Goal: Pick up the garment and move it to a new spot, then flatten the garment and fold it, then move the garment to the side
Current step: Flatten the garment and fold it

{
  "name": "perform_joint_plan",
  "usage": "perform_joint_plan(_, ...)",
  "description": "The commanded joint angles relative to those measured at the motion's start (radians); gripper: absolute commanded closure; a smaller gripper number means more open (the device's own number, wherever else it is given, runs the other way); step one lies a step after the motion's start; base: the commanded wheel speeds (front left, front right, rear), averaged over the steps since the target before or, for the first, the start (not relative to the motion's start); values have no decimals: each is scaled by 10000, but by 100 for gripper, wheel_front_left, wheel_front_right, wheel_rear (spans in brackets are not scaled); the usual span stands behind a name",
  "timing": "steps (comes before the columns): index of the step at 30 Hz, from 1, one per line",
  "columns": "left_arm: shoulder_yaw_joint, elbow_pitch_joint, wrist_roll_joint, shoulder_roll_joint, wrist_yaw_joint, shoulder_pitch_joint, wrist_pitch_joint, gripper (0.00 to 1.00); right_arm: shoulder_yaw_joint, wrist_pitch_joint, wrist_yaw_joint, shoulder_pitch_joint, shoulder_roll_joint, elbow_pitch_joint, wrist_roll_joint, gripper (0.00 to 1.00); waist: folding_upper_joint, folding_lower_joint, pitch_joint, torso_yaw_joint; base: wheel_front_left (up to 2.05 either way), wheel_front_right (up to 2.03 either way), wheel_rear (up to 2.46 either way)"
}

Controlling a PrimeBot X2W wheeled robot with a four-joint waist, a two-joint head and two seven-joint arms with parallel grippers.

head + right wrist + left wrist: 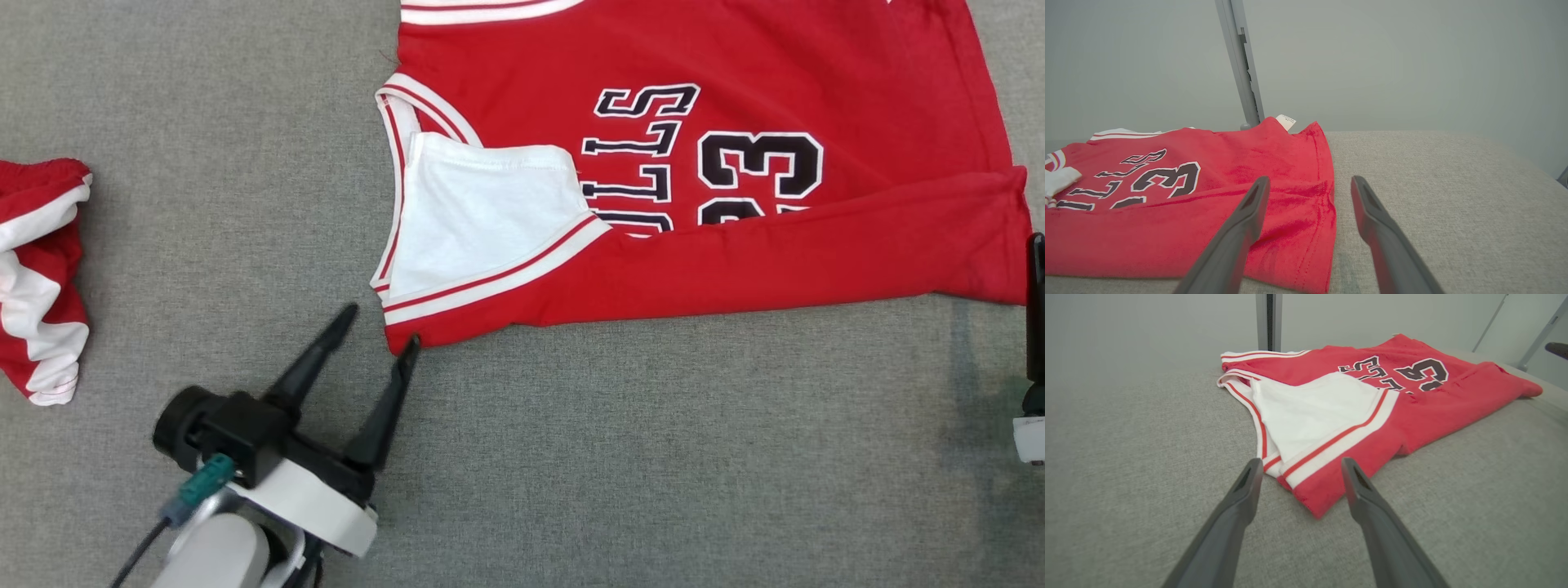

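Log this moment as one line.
jersey: near edge folded over | left claw: open, astride near-left corner | right claw: open, astride right edge

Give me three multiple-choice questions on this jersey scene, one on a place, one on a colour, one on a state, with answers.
1. In the head view, the crumpled red-and-white garment lies: A) in the middle; B) at the far left; C) at the far right.
2. The fabric inside the jersey's armhole is: A) blue; B) black; C) white.
3. The left tool is: A) open; B) shut on cloth; C) shut on nothing.
Answers: B, it lies at that view's left edge; C, a white panel shows there; A, its fingers stand spread at the jersey's corner.
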Motion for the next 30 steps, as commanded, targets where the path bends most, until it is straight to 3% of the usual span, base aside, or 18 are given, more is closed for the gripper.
perform_joint_plan(1, -235, 161, -85, 44, -96, 77, 178, 0, -3, -53, -8, 104, 38, -17, -1, 0, 0, 0, -173, 3, 0, 0, 0)
perform_joint_plan(9, -823, 1416, 345, 188, -122, -384, 720, 0, 196, -109, -8, 110, 61, -212, -37, 0, 0, 0, -415, -97, 0, 0, 0)
perform_joint_plan(10, -858, 1490, 413, 217, -123, -434, 688, 5, 210, -109, -8, 143, 41, -229, -42, 0, 0, 0, -429, -117, 0, 0, 0)
perform_joint_plan(11, -884, 1527, 466, 226, -121, -478, 630, 44, 210, -109, -8, 192, 24, -224, -32, 0, 0, 0, -442, -136, 0, 0, 0)
perform_joint_plan(13, -896, 1556, 505, 233, -106, -534, 552, 68, 155, -115, -8, 294, 6, -170, -22, 0, 0, 0, -467, -166, 0, 0, 0)
perform_joint_plan(15, -930, 1540, 526, 266, -120, -545, 507, 78, 101, -116, -8, 386, 19, -140, 1, 0, 0, 0, -483, -182, 0, 0, 0)
perform_joint_plan(16, -966, 1507, 545, 290, -132, -542, 470, 100, 76, -113, -8, 415, 49, -122, 26, 0, 0, 0, -489, -188, 0, 0, 0)
perform_joint_plan(30, -1000, 1171, 751, 647, -53, -508, 179, 100, 1030, 886, -6, -25, -39, 1228, 758, 0, 0, 0, -527, -120, 0, 0, 0)
